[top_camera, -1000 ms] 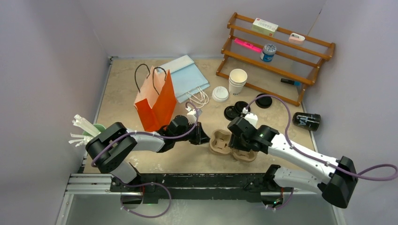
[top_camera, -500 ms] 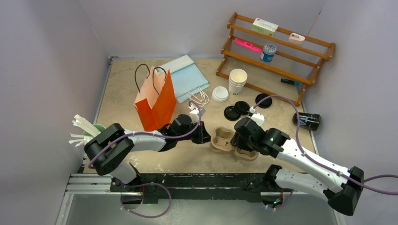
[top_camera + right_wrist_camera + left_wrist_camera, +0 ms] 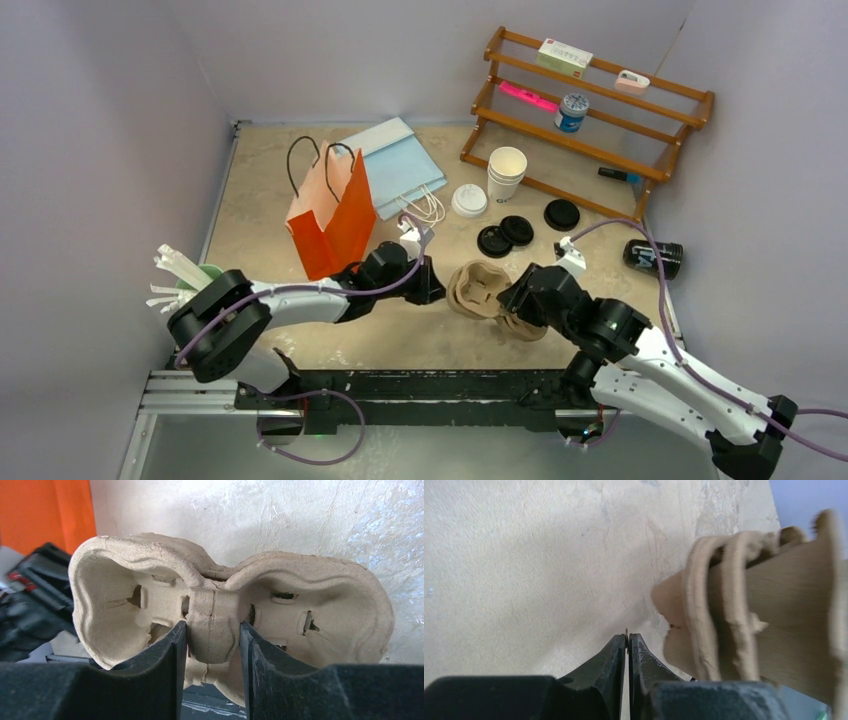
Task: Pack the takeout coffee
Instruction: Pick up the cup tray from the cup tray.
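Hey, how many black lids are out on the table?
3. One black lid lies partly on top of a second, nearer the robot than the stacked white cups; the third lies apart to their right. More could hide under the cup carrier.

Robot lab test cell: plain lilac walls enclose a sandy tabletop; left arm and right arm bolted to a metal rail.

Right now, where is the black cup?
In the top view, the black cup lies on its side at far right, by the rack's right end, past the lids.
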Action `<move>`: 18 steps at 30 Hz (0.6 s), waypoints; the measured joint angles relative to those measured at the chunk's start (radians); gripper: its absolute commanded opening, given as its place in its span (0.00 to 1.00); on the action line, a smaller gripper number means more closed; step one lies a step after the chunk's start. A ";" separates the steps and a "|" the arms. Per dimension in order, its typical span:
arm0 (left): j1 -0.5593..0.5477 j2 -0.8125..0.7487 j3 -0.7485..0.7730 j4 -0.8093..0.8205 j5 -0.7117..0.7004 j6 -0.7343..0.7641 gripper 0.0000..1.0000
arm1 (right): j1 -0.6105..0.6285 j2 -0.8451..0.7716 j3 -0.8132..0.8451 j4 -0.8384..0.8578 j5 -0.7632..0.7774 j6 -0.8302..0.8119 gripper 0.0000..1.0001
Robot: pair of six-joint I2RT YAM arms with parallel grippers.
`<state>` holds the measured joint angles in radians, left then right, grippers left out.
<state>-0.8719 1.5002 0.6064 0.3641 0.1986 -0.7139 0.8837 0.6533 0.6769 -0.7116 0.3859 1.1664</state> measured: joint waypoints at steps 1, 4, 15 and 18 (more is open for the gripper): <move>0.000 -0.018 -0.002 -0.007 -0.007 0.001 0.16 | 0.000 -0.001 -0.015 0.014 -0.001 0.002 0.39; 0.000 -0.080 -0.013 -0.014 -0.026 0.001 0.19 | 0.000 -0.013 -0.077 0.060 -0.009 0.006 0.38; 0.000 -0.256 -0.134 0.014 -0.077 -0.038 0.46 | 0.000 -0.006 -0.144 0.134 -0.014 0.009 0.38; 0.000 -0.233 -0.151 0.051 -0.053 -0.064 0.50 | 0.000 0.004 -0.144 0.143 -0.016 0.008 0.38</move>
<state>-0.8719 1.2675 0.4549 0.4152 0.1459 -0.7780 0.8837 0.6571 0.5331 -0.5682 0.3702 1.1748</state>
